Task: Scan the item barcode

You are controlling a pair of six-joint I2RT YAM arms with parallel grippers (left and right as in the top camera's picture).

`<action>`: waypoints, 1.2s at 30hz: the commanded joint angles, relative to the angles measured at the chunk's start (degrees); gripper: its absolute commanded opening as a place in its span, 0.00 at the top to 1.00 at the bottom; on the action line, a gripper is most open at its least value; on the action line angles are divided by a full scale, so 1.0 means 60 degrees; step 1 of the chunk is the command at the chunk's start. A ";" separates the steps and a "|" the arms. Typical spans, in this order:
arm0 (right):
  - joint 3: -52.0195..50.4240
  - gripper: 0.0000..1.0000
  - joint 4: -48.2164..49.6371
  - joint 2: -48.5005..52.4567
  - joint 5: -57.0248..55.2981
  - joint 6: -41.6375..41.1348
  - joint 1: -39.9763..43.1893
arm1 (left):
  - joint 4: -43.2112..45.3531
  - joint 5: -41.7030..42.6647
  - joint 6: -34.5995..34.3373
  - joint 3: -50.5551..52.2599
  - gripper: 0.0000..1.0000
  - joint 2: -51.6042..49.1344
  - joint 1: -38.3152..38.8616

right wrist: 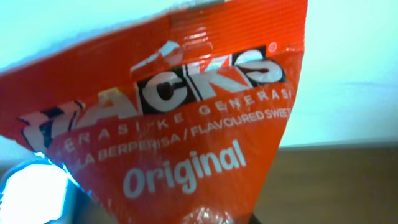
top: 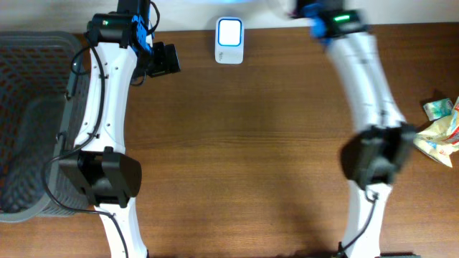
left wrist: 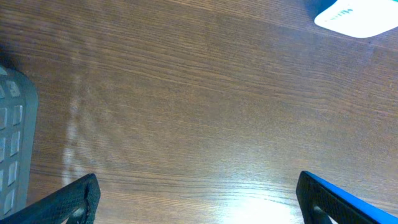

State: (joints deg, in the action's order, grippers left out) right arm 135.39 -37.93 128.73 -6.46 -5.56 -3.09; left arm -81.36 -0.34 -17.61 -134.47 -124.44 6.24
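Orange sweet packet (right wrist: 186,124) clamped in right tool near glowing scanner (top: 229,32); left tool (left wrist: 202,202) spread wide over wooden counter (left wrist: 186,93).

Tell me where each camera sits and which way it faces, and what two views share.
Overhead: above the table, facing down; both arms show, with scanner and basket.
Left wrist: on the left arm, facing down at wood; the open left end effector frames the bottom.
Right wrist: facing the orange Hacks packet close up; no fingers visible.
Shared: overhead and left wrist both show the scanner.
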 commanded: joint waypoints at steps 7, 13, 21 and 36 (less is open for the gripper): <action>0.0058 0.96 -0.6247 0.0863 -0.0794 -0.2233 0.4845 | 0.0007 0.0069 0.0051 -0.0022 0.01 -0.0062 -0.0004; -0.0029 0.01 -0.7206 0.1213 -0.0794 -0.2178 0.5781 | 0.0007 0.0069 0.0051 -0.0022 0.01 -0.0062 -0.0004; -0.0015 0.01 -0.8309 -0.1555 0.0204 -0.2153 0.5759 | 0.0007 0.0069 0.0051 -0.0022 0.01 -0.0062 -0.0004; -0.5402 0.01 -0.9894 -1.2433 0.2881 -0.1260 0.1810 | 0.0007 0.0069 0.0051 -0.0022 0.01 -0.0062 -0.0004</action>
State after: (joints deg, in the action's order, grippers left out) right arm 111.66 -96.99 60.53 4.75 -13.10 8.73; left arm -81.45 -0.38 -17.58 -134.45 -124.44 6.24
